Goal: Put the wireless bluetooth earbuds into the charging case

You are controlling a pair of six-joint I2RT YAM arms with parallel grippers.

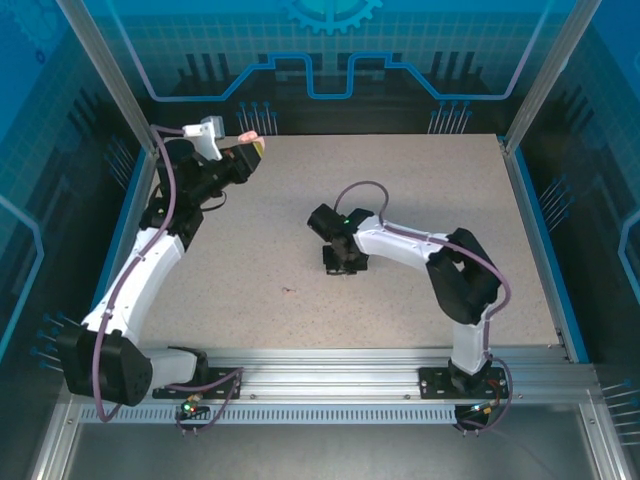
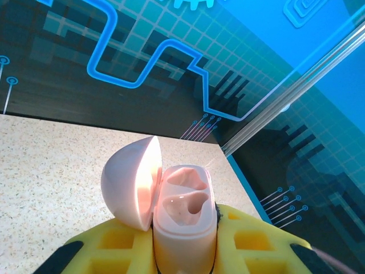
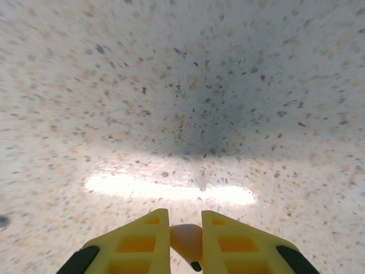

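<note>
Pinching a tiny pink earbud (image 3: 186, 238) mid-frame, the right jaws could let it twist or slip short of the open case (image 2: 183, 220) clamped in the left jaws, upper left.

Readable text: none on any surface.
Back wall (image 1: 200, 45): a light-blue gear emblem (image 1: 331, 12) at the top edge, with no letters or numbers.
Wall pattern: blue circuit-style lines (image 1: 300, 78), purely decorative, spelling nothing.
</note>
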